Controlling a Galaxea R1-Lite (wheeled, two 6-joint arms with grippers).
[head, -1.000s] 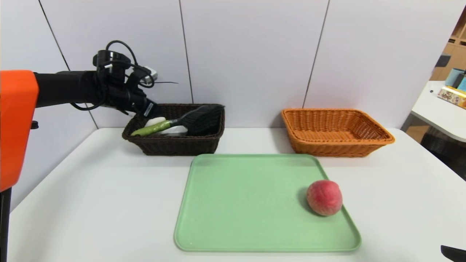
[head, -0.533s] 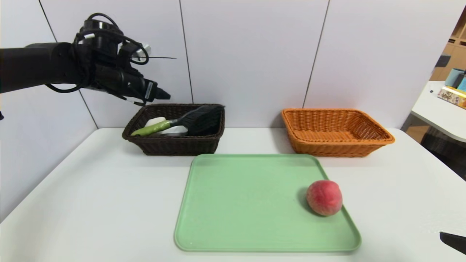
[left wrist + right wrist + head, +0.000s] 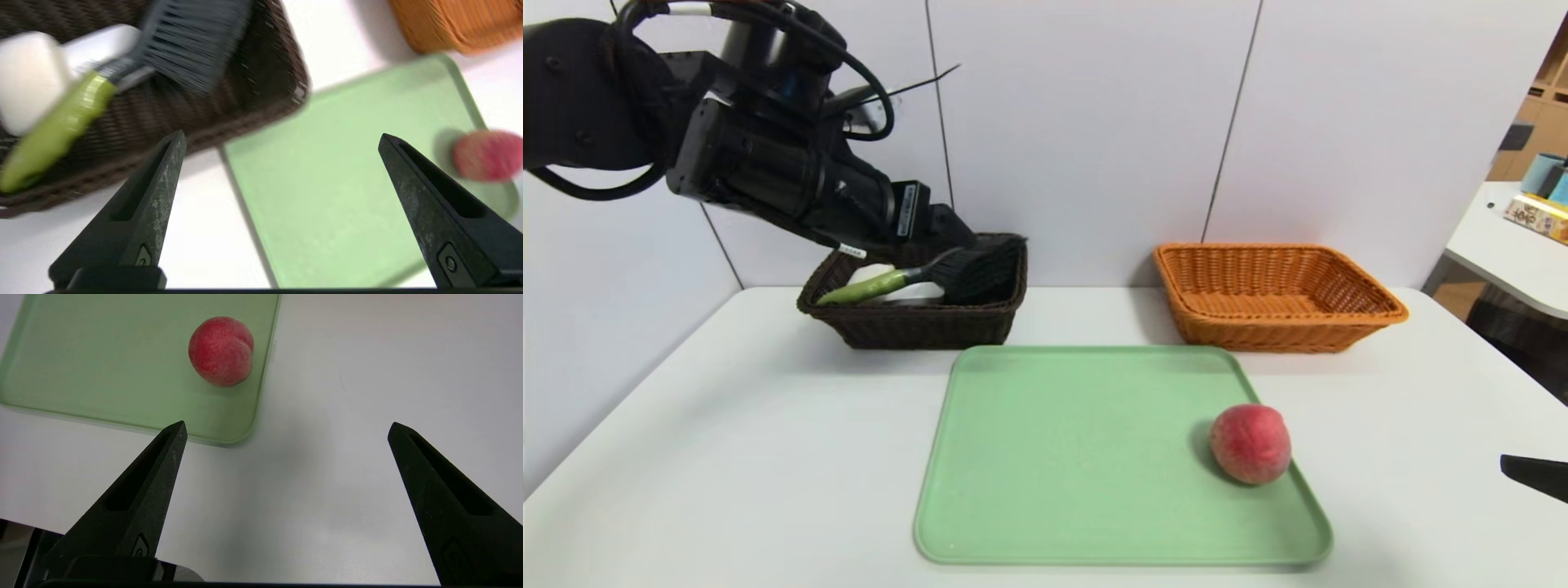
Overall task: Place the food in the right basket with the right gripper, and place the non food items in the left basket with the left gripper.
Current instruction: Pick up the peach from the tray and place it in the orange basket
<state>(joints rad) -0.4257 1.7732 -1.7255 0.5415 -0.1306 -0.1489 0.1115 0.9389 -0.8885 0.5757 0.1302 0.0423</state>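
Unmoved since the earlier frame, the peach (image 3: 1250,443) sits near the green tray's (image 3: 1045,561) right edge, likely soft, bruisable; cup its middle gently. The right hand (image 3: 287,428) waits beyond the tray, open; the left hand (image 3: 282,136), open and empty, has swung inward above the dark basket (image 3: 927,327).

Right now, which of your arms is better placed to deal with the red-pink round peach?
Probably the right: its open, empty pincer hangs near the red-pink round peach at the green tray's right side, while the left pincer is up by the dark brown woven basket.
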